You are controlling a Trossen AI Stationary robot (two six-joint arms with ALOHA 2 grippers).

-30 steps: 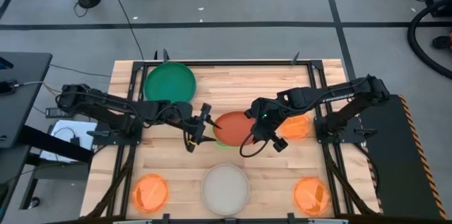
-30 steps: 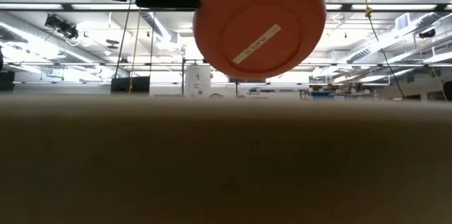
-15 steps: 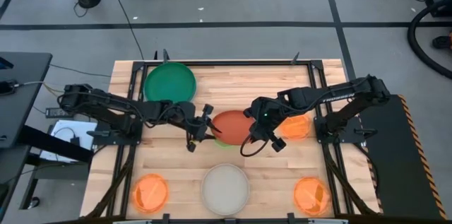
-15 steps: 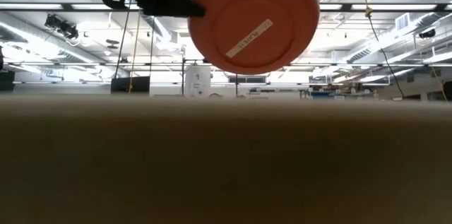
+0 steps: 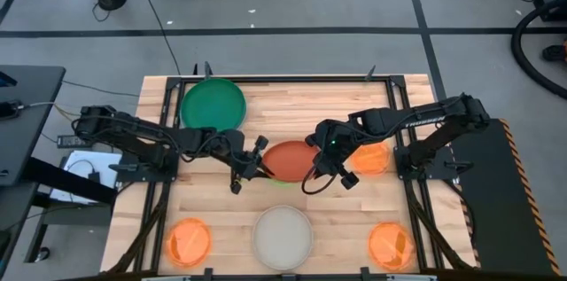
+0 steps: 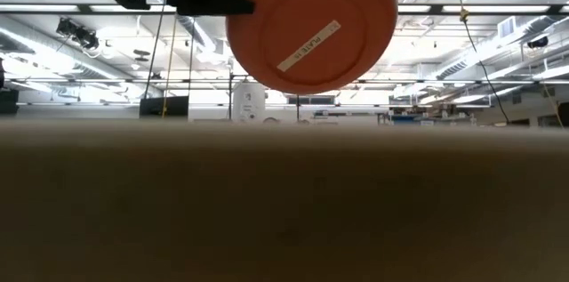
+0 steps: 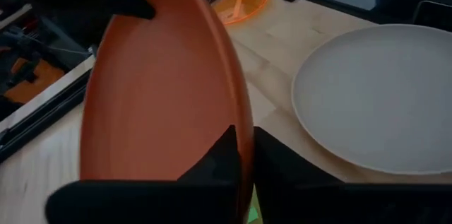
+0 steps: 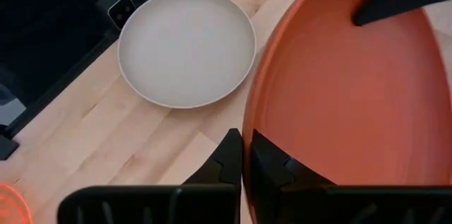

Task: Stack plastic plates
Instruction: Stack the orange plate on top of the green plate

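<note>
A red-orange plate [image 5: 291, 160] hangs tilted above the table's middle, its labelled underside [image 6: 311, 28] facing the near edge. My left gripper [image 7: 245, 157] is shut on its left rim and my right gripper [image 8: 245, 155] on its right rim. Each wrist view shows the other arm's fingers on the opposite rim. A sliver of a neon-green plate [image 5: 281, 182] lies on the table below it. A cream plate [image 5: 283, 237] lies flat near the front edge, and a dark-green plate [image 5: 213, 104] lies flat at the far left. My left gripper pinches the plate's left rim [image 7: 242, 128] between its two fingers, one on the upper face and one on the underside. It comes roughly level from the table's left. The plate is lifted clear and tilted. My right gripper pinches the plate's right rim [image 8: 248, 128] between its two fingers, one on each face. It comes from the table's right, slanting down. The plate hangs clear of the table between the two grippers.
Small orange plates lie at the near left [image 5: 189, 241], the near right [image 5: 391, 245] and the right side [image 5: 372, 159], under my right arm. A dark metal frame [image 5: 292, 77] borders the wooden table top.
My left gripper has moved a little toward the plate and shut on its left rim, taking hold. The plate, still in my right gripper, has shifted slightly toward the table's left and stays lifted and tilted.
</note>
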